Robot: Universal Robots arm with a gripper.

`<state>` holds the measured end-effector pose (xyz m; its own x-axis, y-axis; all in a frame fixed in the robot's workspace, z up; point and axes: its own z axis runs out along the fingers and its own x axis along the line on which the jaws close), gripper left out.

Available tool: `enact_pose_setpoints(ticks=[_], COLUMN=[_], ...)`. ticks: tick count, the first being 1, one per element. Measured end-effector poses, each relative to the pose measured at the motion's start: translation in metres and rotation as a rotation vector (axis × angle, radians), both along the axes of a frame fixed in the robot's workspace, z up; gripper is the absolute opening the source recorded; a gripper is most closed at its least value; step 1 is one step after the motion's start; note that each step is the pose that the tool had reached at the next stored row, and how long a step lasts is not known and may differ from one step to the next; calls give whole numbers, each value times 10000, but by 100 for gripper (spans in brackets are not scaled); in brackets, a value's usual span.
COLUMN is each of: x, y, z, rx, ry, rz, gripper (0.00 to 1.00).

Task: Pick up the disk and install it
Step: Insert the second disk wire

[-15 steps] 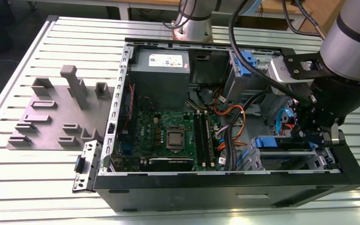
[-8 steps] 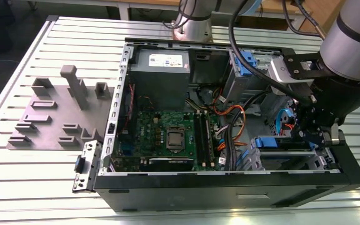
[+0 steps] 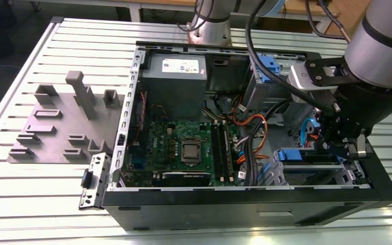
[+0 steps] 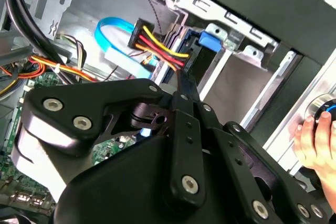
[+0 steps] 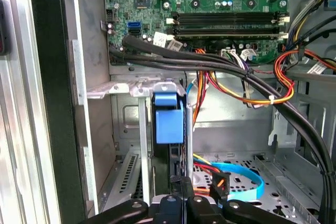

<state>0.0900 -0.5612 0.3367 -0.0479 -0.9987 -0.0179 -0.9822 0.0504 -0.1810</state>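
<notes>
I see the flat hard drive in its blue plastic carrier frame [image 5: 169, 119] standing on edge inside the grey metal drive bay (blue tab facing outward), seated between the bay's rails beside the bundled cables in the first wrist view.

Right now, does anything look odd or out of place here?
Yes: in the second wrist view a person's hand is by the open computer case's outer edge, unusually near the robot's work. Nothing looks spilled or broken.
</notes>
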Motion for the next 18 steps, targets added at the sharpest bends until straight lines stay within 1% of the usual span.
enact_pose_setpoints(ticks=[2, 8, 9, 10, 11, 12, 13, 15, 18], x=[-26, -30, -30, -28, -22, -14, -5, 9, 31], y=[0, 0, 0, 0, 0, 0, 0, 0, 0], z=[0, 0, 0, 0, 3, 5, 6, 7, 11], rx=[1, 1, 1, 1, -1, -1, 1, 1, 1], ry=[0, 0, 6, 27, 75, 134, 208, 387, 632], rz=[-1, 0, 0, 0, -1, -1, 0, -1, 0], gripper=[11, 11, 11, 11, 11, 11, 11, 11, 11])
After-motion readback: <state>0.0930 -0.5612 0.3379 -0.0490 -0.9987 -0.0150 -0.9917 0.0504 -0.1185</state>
